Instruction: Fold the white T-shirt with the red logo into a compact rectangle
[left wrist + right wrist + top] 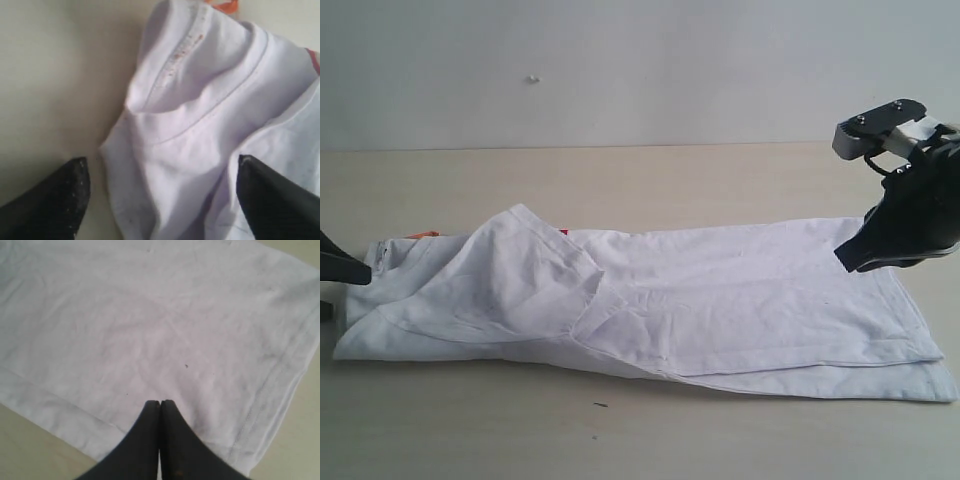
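Note:
The white T-shirt [720, 290] lies folded lengthwise into a long band across the table, with a sleeve flap [500, 270] turned over near its left end. Its collar end [170, 75] fills the left wrist view, the orange neck tag [225, 5] poking out beyond it. Only a sliver of the red logo [312, 57] shows; the rest is hidden in the folds. My left gripper [162, 161] is open, its fingers straddling the bunched collar cloth. My right gripper [160, 402] is shut and empty, well above the hem end [280, 390]; in the exterior view the right gripper [847, 257] hangs over the shirt's far right corner.
The pale wooden table [620, 180] runs back to a plain grey wall. A small dark speck [600, 405] lies on the table in front of the shirt. The left gripper [340, 268] barely enters the exterior view at its left edge.

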